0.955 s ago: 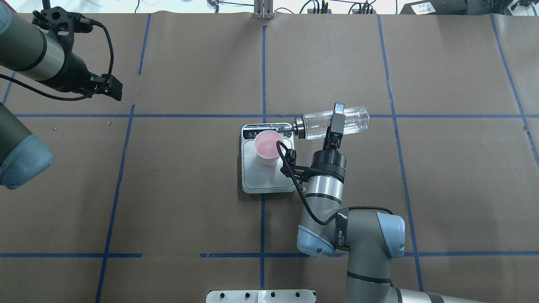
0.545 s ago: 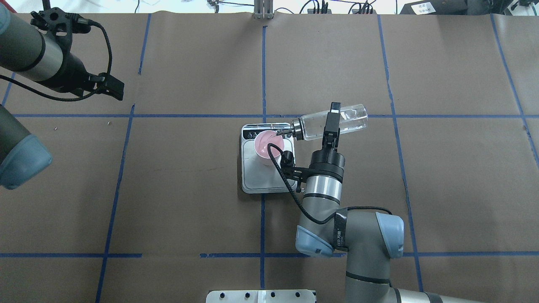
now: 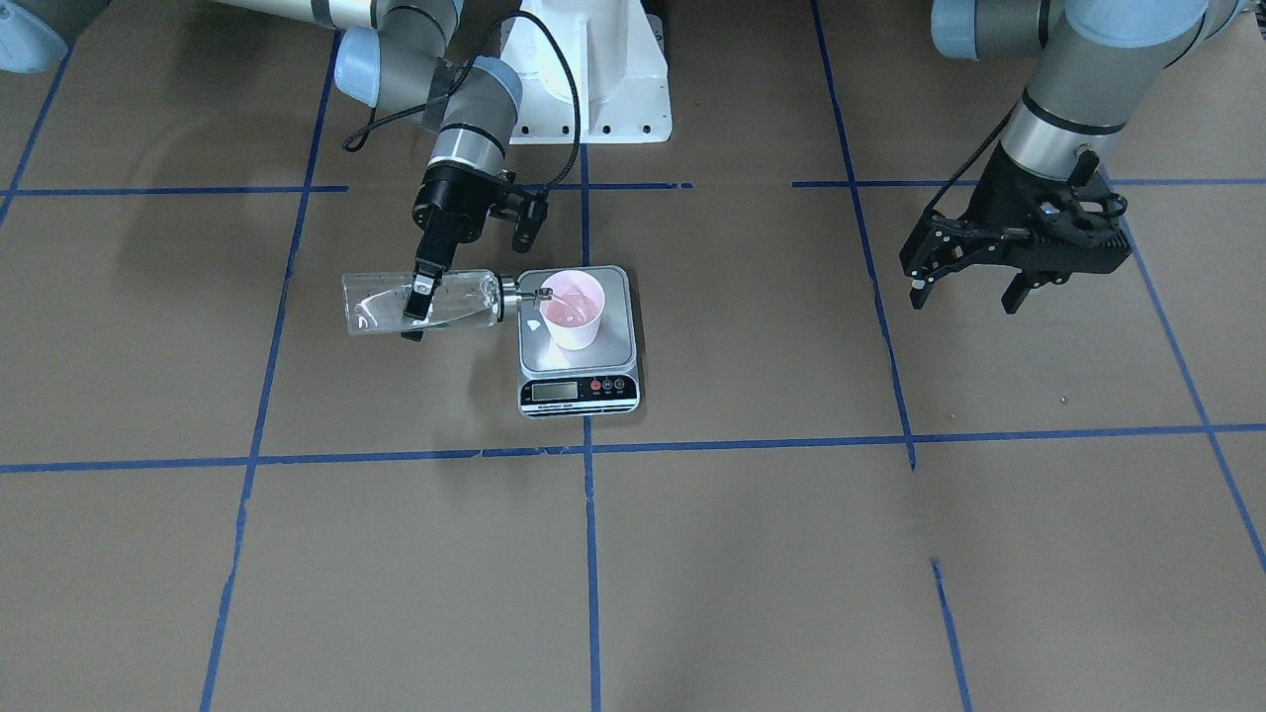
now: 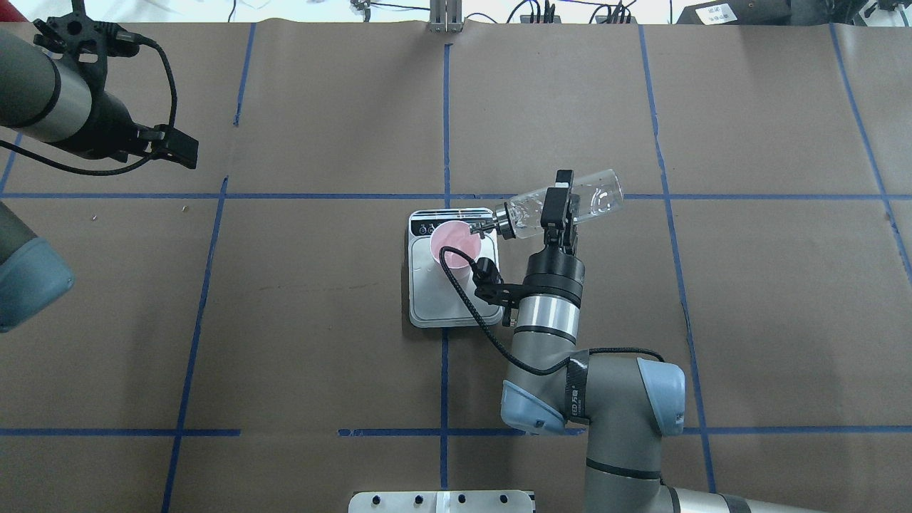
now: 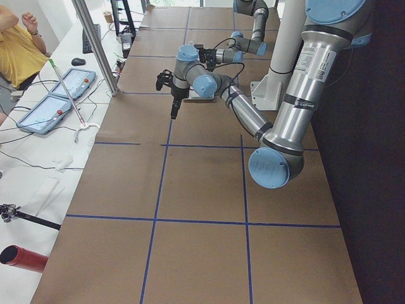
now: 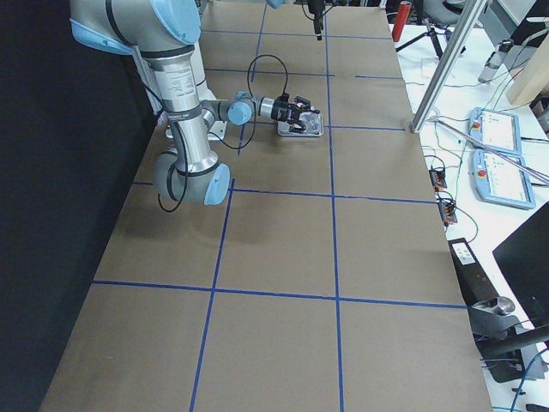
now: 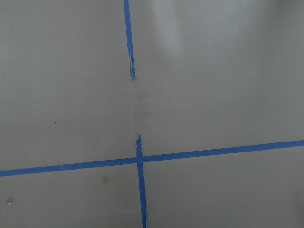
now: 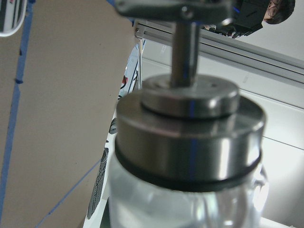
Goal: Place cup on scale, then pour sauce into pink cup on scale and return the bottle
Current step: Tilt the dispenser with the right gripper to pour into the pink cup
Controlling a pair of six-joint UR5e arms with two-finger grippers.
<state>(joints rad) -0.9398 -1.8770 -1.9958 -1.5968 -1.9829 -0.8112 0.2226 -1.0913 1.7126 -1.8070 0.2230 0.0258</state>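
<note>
The pale pink cup (image 4: 454,244) stands upright on the scale (image 4: 442,306), toward its display end; both also show in the front view, cup (image 3: 574,309) and scale (image 3: 580,392). My right gripper (image 4: 559,205) is shut on the clear glass bottle (image 4: 595,199), held nearly on its side. Its silver spout (image 3: 529,294) reaches over the cup's rim. The right wrist view shows the bottle's metal cap (image 8: 190,128) close up. The clear sauce is barely visible. My left gripper (image 3: 964,287) is open and empty, far off to the robot's left above the table.
The table is covered in brown paper with a blue tape grid. The robot's white base (image 3: 593,79) is behind the scale. A metal plate (image 4: 442,502) sits at the near edge. An operator (image 5: 16,50) and tablets (image 5: 57,101) are beyond the table's far side.
The bottle's base has risen and swung a little, so the bottle tilts more steeply toward the cup. The left arm has drawn back slightly toward the left edge.
</note>
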